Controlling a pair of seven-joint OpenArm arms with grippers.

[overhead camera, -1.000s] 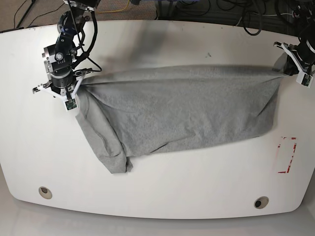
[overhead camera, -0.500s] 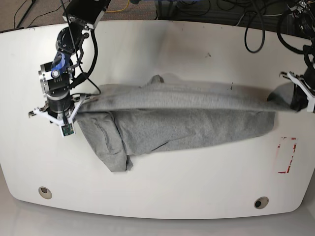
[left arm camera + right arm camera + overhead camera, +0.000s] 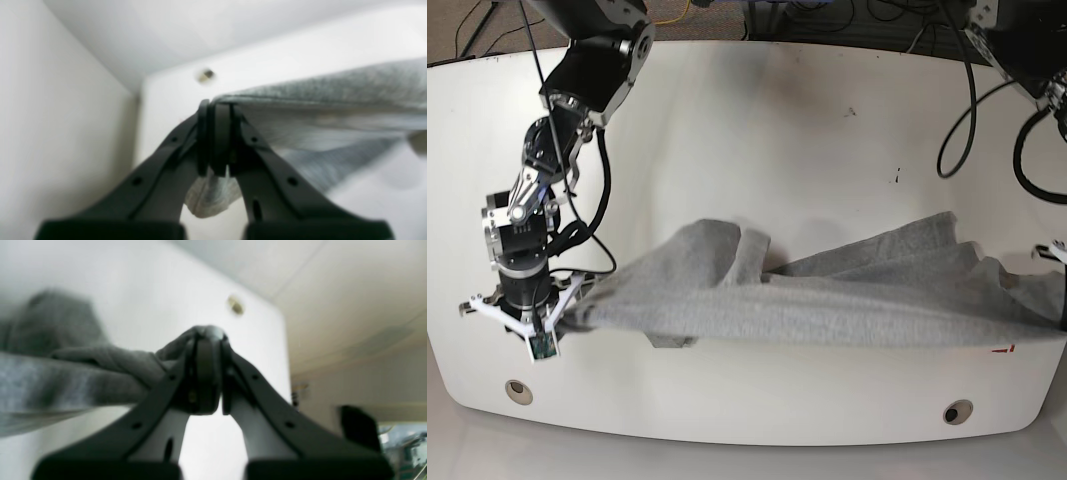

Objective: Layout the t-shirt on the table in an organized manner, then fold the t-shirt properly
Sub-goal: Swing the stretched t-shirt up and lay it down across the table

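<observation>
My right hand (image 3: 545,322) and left hand (image 3: 218,140) each pinch one end of the t-shirt (image 3: 827,300). It hangs stretched between them, its long axis across the table (image 3: 757,130), near the front edge.

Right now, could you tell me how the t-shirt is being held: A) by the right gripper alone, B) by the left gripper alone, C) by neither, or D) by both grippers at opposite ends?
D: the right gripper and the left gripper each pinch the t-shirt, stretched between them.
</observation>
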